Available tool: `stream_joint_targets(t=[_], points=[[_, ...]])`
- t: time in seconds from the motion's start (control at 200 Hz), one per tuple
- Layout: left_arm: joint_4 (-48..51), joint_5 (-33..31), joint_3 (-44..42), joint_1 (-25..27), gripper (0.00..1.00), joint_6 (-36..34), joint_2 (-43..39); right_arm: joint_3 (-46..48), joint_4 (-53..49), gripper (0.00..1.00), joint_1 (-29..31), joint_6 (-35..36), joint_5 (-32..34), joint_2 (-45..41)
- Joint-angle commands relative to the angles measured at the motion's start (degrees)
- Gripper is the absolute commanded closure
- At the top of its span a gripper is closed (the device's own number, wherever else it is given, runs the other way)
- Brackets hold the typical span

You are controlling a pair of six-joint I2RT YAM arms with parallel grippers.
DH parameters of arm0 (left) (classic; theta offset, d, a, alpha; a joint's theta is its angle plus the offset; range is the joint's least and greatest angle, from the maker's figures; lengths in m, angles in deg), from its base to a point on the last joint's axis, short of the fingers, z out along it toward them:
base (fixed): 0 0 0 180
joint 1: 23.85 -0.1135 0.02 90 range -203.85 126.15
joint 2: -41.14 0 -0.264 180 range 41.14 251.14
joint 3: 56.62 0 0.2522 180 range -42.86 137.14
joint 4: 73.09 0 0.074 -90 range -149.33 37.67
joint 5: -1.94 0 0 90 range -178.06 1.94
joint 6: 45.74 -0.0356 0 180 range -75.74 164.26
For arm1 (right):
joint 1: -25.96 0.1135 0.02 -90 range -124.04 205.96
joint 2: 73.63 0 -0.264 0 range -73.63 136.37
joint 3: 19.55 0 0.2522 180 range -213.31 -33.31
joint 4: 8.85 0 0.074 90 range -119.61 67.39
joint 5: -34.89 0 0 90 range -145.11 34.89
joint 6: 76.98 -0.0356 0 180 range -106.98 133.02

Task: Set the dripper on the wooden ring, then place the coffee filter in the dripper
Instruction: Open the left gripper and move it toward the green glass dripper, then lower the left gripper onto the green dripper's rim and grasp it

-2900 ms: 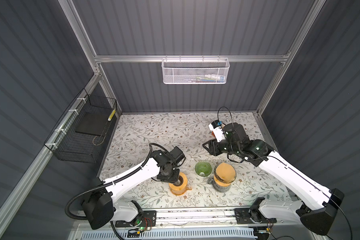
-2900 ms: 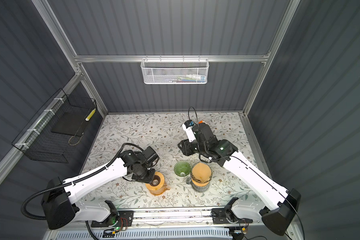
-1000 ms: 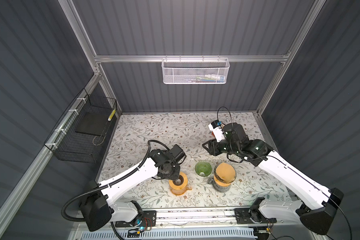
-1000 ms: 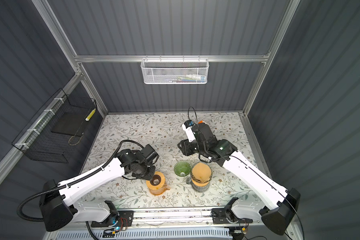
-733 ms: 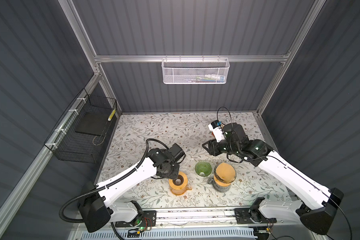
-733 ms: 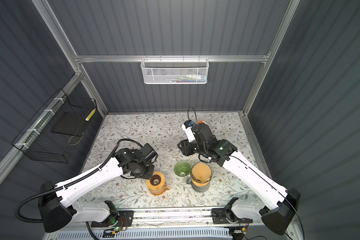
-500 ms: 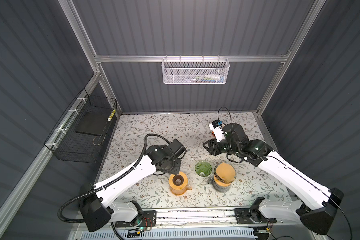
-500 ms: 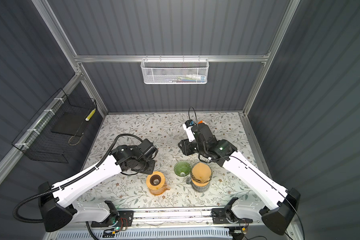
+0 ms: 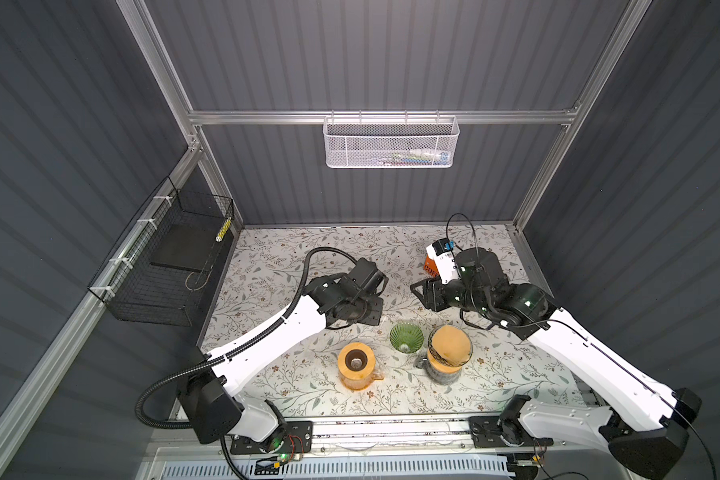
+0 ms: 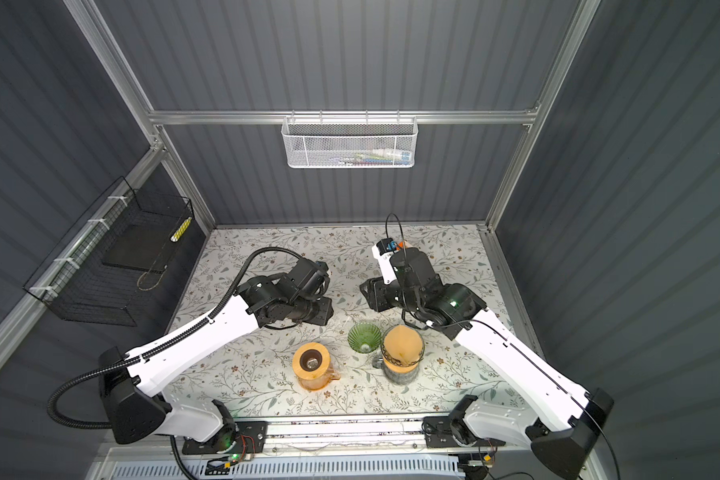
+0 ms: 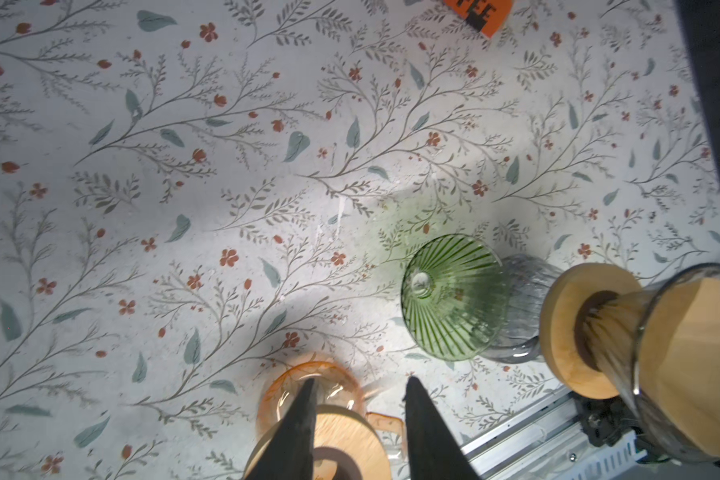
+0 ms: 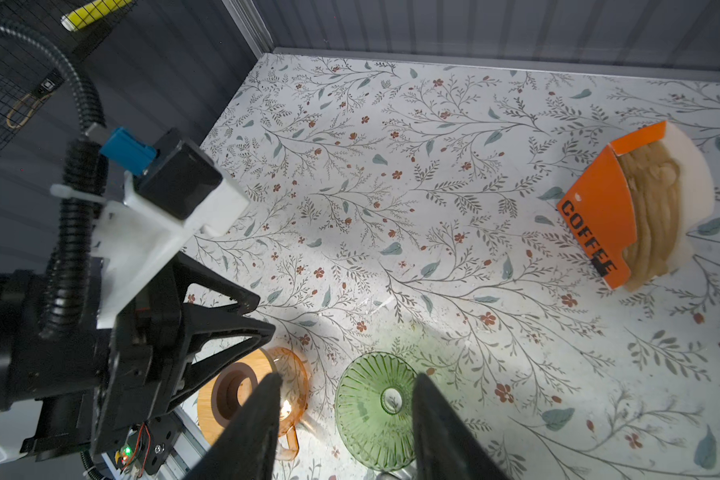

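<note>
The green glass dripper (image 9: pixel 406 337) (image 10: pixel 364 337) (image 11: pixel 449 299) (image 12: pixel 377 409) stands empty on the floral table. Brown coffee filters (image 12: pixel 653 216) sit stacked in an orange COFFEE box (image 12: pixel 599 216) (image 9: pixel 430 268) at the back right. Another brown filter (image 9: pixel 449 349) (image 10: pixel 402 347) lines a clear glass dripper on a wood-collared carafe (image 11: pixel 591 328). My left gripper (image 11: pixel 359 381) (image 9: pixel 371 313) is open and empty above the orange carafe (image 9: pixel 356 365) (image 12: pixel 233 395). My right gripper (image 12: pixel 346 376) (image 9: pixel 422 291) hovers open behind the green dripper.
A black wire basket (image 9: pixel 175 266) hangs on the left wall and a white mesh basket (image 9: pixel 391 145) on the back wall. A metal rail (image 9: pixel 391 428) runs along the table's front edge. The two arms face each other over the middle.
My left gripper has risen off the orange carafe and drawn back toward the rear, uncovering its wooden collar. My right arm has stayed in place, its jaws slightly wider.
</note>
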Motion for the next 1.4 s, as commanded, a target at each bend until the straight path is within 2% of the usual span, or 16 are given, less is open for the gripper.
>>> stream_joint_targets(t=[0.0, 0.125, 0.285, 0.465, 0.936, 1.396], points=[[-3.6, 6.3, 1.0, -2.2, 0.62, -1.0, 1.5, -2.0, -3.2, 0.46, -0.3, 0.7, 0.9, 0.0], [-8.5, 13.0, -0.4, -4.8, 0.56, 0.3, 3.2, -2.5, -4.7, 0.45, -1.6, 0.7, 0.7, -0.2], [-9.7, 18.9, 1.0, -5.0, 0.46, -0.4, 7.2, -3.2, -6.1, 0.43, -3.9, 1.3, -0.6, -0.9], [-6.9, 22.1, 1.5, -5.0, 0.46, -1.9, 11.6, -2.7, -6.1, 0.43, -7.2, 1.7, -3.4, -1.9], [-3.5, 21.2, 1.6, -4.1, 0.55, -4.1, 16.5, -1.6, -4.1, 0.43, -11.4, 3.1, -8.8, 0.3], [-3.5, 20.4, 4.0, -2.5, 0.61, -4.5, 20.3, -0.3, -3.8, 0.43, -13.1, 3.2, -10.0, 0.0]])
